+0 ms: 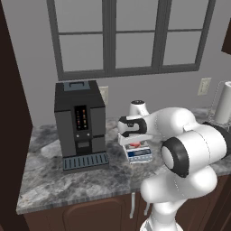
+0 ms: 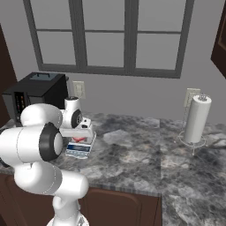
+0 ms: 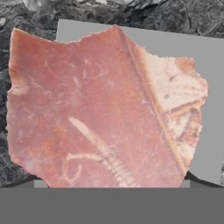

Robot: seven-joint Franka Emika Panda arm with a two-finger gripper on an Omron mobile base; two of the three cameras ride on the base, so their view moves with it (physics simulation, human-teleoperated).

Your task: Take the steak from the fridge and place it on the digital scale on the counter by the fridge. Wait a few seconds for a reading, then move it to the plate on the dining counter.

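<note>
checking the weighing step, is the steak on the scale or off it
Off it. The steak is held in the gripper above the digital scale, whose grey platform shows around its edges, with the counter beyond.

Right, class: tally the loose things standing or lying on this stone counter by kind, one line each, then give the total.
Coffee machine: 1
Digital scale: 1
Paper towel roll on its stand: 1
Total: 3
</note>
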